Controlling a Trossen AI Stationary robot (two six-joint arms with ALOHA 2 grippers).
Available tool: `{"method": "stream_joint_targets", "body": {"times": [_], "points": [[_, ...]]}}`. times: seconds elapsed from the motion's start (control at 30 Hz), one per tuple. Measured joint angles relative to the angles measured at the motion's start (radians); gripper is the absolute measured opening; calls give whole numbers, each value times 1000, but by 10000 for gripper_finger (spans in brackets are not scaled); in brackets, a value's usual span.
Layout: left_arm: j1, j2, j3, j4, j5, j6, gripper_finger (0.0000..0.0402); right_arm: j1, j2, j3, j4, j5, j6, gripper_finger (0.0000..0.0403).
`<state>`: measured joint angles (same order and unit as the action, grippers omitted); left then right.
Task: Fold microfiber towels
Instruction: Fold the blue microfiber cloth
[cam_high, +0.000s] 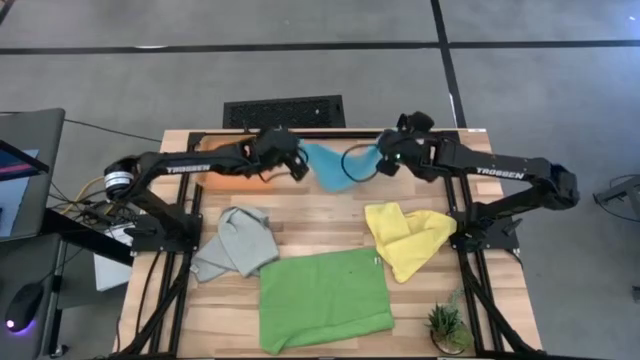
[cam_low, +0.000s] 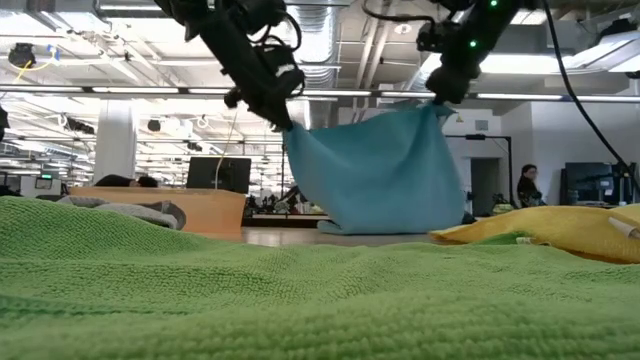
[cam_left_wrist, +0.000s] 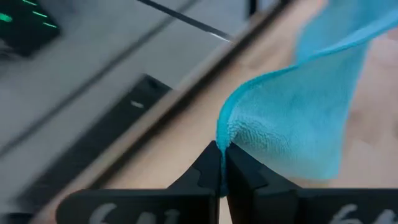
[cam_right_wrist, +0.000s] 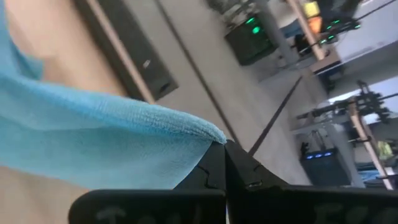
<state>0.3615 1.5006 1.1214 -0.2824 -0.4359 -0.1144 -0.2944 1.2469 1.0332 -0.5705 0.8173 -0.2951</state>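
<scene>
While the turquoise towel (cam_high: 328, 165) is seen from above stretched over the far edge of the table (cam_high: 310, 215) between the left gripper (cam_high: 297, 168) and right gripper (cam_high: 381, 163), an orange container is shown with the green towel (cam_high: 323, 297), grey towel (cam_high: 238, 243) and yellow towel (cam_high: 408, 238). At table height, it hangs limp with its lower edge touching the tabletop, judged light, soft and best taken by its corners. Each wrist view shows fingers clenched on a top corner.

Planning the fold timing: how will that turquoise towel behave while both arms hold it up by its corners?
Probably very floppy: the turquoise towel sags between the left end effector and the right end effector. Likely light, since thin corner pinches carry it. Its lower edge seems to drape onto the table, so it may drag.
</scene>
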Motion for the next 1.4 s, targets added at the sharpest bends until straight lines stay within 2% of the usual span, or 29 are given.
{"method": "stream_joint_targets", "body": {"times": [0.2, 0.4, 0.57, 0.67, 0.87, 1.07, 1.4], "points": [[94, 6, 155, -33, -23, 135, 0, -77, 2, 0, 179, 6, -116, 8], [112, 6, 269, -76, -45, 220, 0, -90, -6, 1, 271, 82, -208, 8], [84, 6, 279, -247, -41, 189, 0, -45, -6, 1, 155, 74, -152, 8], [59, 6, 272, -388, -41, 125, 0, -14, -6, 1, 25, 47, -58, 8], [-6, 6, 208, -516, -39, 22, 0, 44, -5, -4, -207, -46, 161, 8], [-78, 7, 141, -549, 3, -63, 0, 124, -5, -62, -282, -146, 267, 8], [-230, 6, 68, -569, 143, -197, 0, 310, 0, -74, -431, -281, 486, 8]]}}
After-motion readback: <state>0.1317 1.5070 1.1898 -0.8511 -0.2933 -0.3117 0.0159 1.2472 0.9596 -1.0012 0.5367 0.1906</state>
